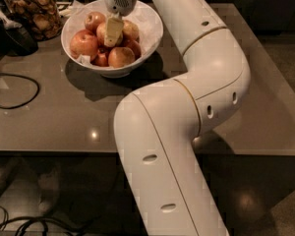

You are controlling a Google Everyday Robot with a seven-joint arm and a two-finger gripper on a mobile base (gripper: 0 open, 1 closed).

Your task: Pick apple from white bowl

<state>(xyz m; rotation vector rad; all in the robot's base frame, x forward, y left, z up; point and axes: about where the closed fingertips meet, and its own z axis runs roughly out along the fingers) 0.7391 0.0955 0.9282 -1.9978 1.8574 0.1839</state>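
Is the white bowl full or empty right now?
Full: apples heap up to the rim of the white bowl. The gripper is down at the heap's middle.

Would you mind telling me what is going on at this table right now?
A robot arm reaches across the table, its gripper down inside the white bowl, right at a pale, red-blushed apple among several others. No apple has left the bowl yet. A jar of brown snacks stands beside the bowl, and a black cable lies on the table.
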